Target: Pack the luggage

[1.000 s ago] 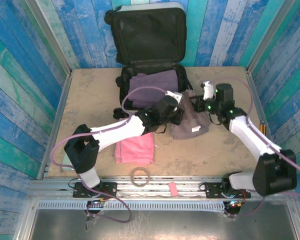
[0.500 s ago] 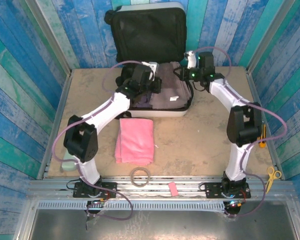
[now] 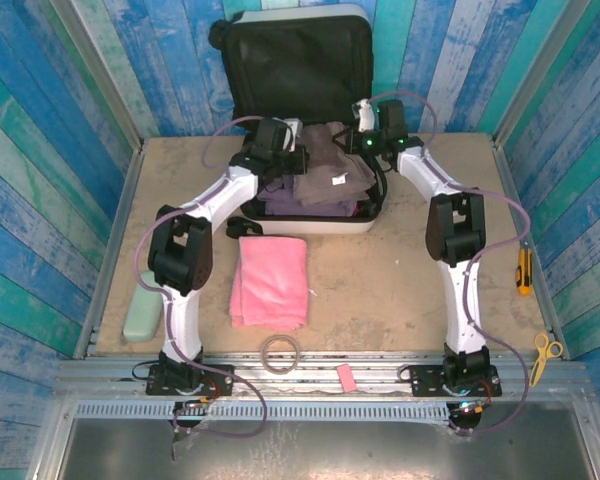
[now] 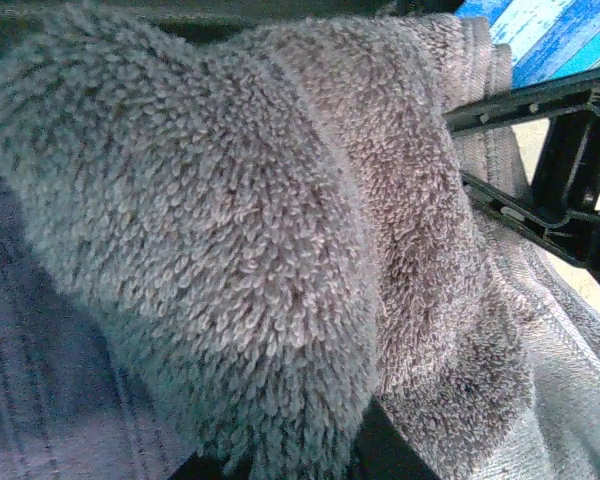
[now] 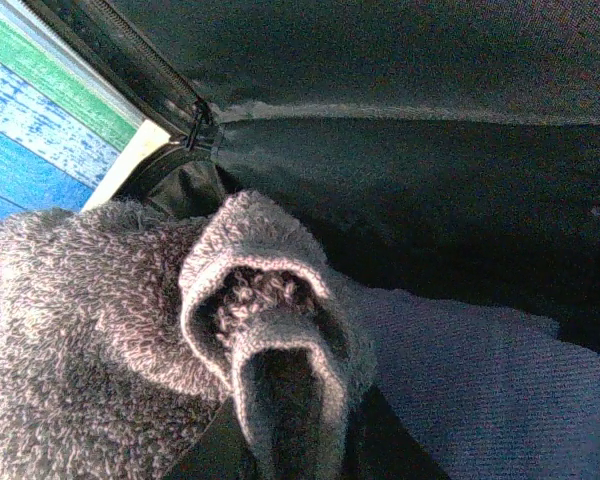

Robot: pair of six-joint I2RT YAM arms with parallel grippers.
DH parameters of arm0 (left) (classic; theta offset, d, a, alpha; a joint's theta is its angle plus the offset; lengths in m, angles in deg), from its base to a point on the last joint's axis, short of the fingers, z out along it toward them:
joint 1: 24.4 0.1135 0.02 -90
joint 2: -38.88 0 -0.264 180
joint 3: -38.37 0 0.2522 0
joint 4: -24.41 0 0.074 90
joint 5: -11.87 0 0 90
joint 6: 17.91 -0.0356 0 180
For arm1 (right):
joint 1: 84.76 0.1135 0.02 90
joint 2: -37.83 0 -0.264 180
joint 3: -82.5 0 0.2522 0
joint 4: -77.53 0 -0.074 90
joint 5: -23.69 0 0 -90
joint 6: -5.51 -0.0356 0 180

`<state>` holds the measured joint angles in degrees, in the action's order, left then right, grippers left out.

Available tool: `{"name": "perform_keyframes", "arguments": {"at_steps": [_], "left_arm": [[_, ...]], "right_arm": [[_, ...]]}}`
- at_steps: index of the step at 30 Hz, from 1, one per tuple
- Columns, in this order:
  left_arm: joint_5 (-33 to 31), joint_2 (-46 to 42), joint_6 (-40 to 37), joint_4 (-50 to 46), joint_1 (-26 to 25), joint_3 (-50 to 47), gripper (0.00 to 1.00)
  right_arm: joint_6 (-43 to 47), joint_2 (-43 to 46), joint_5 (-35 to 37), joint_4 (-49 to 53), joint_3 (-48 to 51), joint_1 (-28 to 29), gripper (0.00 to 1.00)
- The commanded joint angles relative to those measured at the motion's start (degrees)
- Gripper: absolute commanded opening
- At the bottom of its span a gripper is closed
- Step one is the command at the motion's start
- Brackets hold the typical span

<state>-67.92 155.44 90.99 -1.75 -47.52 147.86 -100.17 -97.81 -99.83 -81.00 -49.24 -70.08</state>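
Here both arms stretch far to the open luggage (image 3: 298, 70), black cloth inside, at the back of the table (image 3: 180, 200). The left gripper (image 3: 292, 163) and right gripper (image 3: 358, 130) each pinch a fuzzy grey towel (image 3: 332, 168) over it.

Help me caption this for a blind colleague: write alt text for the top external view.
Two robot arms reach into the open white luggage at the table's far end, the left gripper and right gripper meeting at a grey towel bunched over purple cloth. A folded pink towel and a tape roll lie nearer the arm bases.
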Motion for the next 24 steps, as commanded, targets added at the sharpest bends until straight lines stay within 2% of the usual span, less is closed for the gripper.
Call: {"name": "perform_keyframes", "arguments": {"at_steps": [1, 2, 5, 6, 7, 10, 12, 17, 24], "left_arm": [[1.73, 3.66, -0.08, 0.59, 2.06, 1.05, 0.00], [2.17, 4.06, -0.20, 0.34, 2.31, 1.49, 0.00], [2.61, 6.19, -1.03, -2.11, 2.55, 4.34, 0.11], [2.64, 6.89, -1.22, -2.73, 2.61, 5.24, 0.20], [2.38, 7.46, -1.23, -3.09, 2.60, 5.87, 0.35], [2.27, 7.85, -1.00, -3.11, 2.64, 6.41, 0.64], [1.66, 7.41, -0.88, -3.15, 2.63, 6.41, 0.72], [-1.27, 3.90, -1.21, -3.02, 2.62, 6.05, 0.76], [-9.63, -1.29, -1.47, -5.79, 2.63, 7.30, 0.76]], "right_arm": [[-0.44, -1.56, -0.61, -0.76, -3.35, 0.62, 0.15], [-0.39, -1.75, -0.35, -0.63, -3.65, 0.61, 0.22], [-0.01, -1.84, 1.18, 0.25, -4.01, 0.55, 0.48], [0.39, -1.72, 1.55, 0.96, -4.06, 0.53, 0.54], [0.92, -1.52, 1.93, 2.11, -4.38, 0.53, 0.57], [2.72, -0.44, 3.98, 6.43, -4.98, 0.53, 0.61], [3.81, 1.01, 5.80, 8.99, -4.91, 0.36, 0.62], [7.37, 5.28, 8.69, 13.59, -4.79, -0.25, 0.65], [7.95, 9.61, 11.57, 13.73, -4.27, -0.14, 0.63]]}}
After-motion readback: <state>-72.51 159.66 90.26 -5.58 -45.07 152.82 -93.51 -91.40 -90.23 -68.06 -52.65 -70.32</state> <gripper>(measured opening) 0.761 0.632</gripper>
